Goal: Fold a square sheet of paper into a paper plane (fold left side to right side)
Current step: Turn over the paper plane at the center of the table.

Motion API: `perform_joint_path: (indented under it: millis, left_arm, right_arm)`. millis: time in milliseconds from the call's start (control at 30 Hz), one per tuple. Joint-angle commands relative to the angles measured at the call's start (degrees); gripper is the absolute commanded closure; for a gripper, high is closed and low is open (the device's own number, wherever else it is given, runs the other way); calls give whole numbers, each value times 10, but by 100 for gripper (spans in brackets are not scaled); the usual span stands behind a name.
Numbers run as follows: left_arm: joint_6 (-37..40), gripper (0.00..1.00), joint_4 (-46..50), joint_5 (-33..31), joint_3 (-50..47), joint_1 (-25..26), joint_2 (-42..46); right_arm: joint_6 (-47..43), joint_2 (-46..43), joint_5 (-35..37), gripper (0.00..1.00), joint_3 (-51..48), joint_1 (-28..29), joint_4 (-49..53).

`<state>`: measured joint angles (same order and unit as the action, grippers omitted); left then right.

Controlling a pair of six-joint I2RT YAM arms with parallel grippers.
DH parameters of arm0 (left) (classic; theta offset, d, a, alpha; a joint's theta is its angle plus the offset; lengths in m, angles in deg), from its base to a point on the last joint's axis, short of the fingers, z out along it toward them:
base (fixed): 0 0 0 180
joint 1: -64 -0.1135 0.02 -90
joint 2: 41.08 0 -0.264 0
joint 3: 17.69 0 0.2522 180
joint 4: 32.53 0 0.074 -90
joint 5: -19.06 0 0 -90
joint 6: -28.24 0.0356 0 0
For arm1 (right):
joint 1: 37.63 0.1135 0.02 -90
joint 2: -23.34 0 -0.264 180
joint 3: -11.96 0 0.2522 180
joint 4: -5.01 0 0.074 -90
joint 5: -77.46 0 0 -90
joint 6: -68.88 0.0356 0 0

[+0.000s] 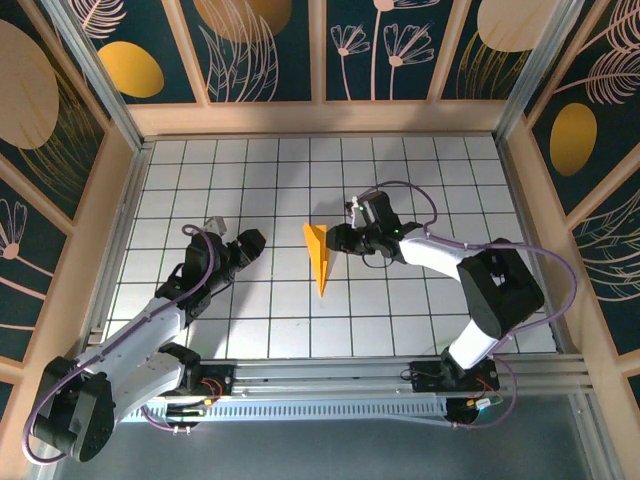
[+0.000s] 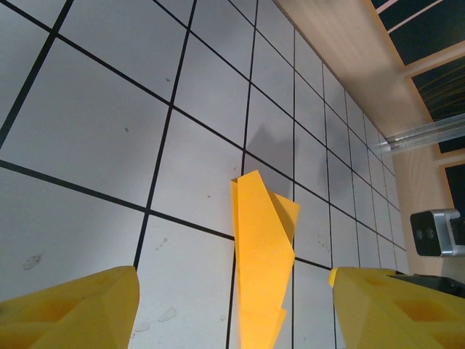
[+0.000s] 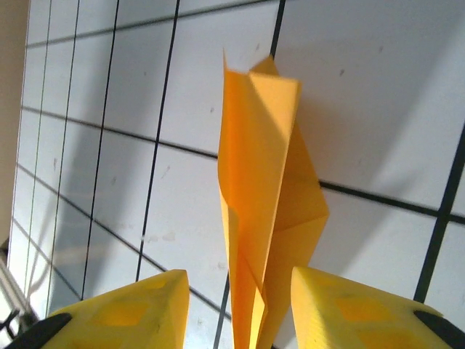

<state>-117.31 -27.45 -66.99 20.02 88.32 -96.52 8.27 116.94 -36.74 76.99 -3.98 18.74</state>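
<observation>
Orange-yellow paper, folded into a narrow dart, makes up the paper plane (image 1: 318, 255). It lies near the middle of the table (image 1: 400, 330), its wide tail toward the far edge and its nose toward the near edge. The folding looks essentially complete, though in the wrist views the upper flaps stand a little proud instead of lying flat.

The right gripper (image 1: 340, 240) sits at the plane's right flank near the tail. Its camera shows the jaws apart, with the folded paper (image 3: 254, 218) rising between them. The paper sits close to one finger with a clear gap to the other, so nothing is pinched. That straddle probably suits pressing the centre crease, or letting the paper settle.

The left gripper (image 1: 252, 243) hangs well to the left of the plane, jaws wide apart and aimed at it (image 2: 261, 247). It likely stays clear so the thin paper is not nudged.
</observation>
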Motion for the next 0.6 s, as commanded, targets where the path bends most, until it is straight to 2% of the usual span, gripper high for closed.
perform_joint_path:
  millis: [0, 300, 567]
  left_arm:
    - [11, 29, 11, -6, -4, -4, 6]
    - [17, 29, 26, -8, 1, -4, 9]
    - [18, 29, 27, -10, 0, -4, 8]
  right_arm:
    - [-10, 15, -49, 60, -6, 4, 21]
    - [1, 64, -82, 69, -12, 3, -18]
    - [3, 91, -95, 71, -8, 4, -34]
